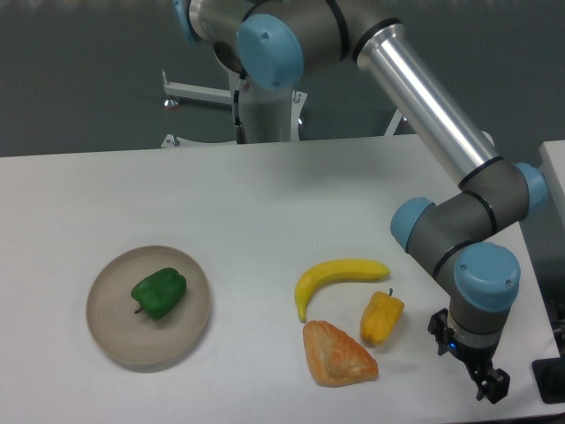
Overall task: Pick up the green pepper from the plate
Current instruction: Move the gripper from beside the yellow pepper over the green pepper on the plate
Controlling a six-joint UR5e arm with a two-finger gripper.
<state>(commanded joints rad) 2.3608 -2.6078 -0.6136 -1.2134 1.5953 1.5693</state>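
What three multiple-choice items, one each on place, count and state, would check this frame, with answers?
1. Where is the green pepper?
A. on the plate
B. beside the banana
C. in the claw

2. How many food items lie off the plate?
A. one
B. three
C. five

3. The claw is:
A. gripping the pepper
B. pressing on the plate
C. far from the pepper, holding nothing

Answers: 1 A, the pepper sits inside the rim. 2 B, banana, yellow-orange pepper and pastry. 3 C, it hangs at the table's right edge.
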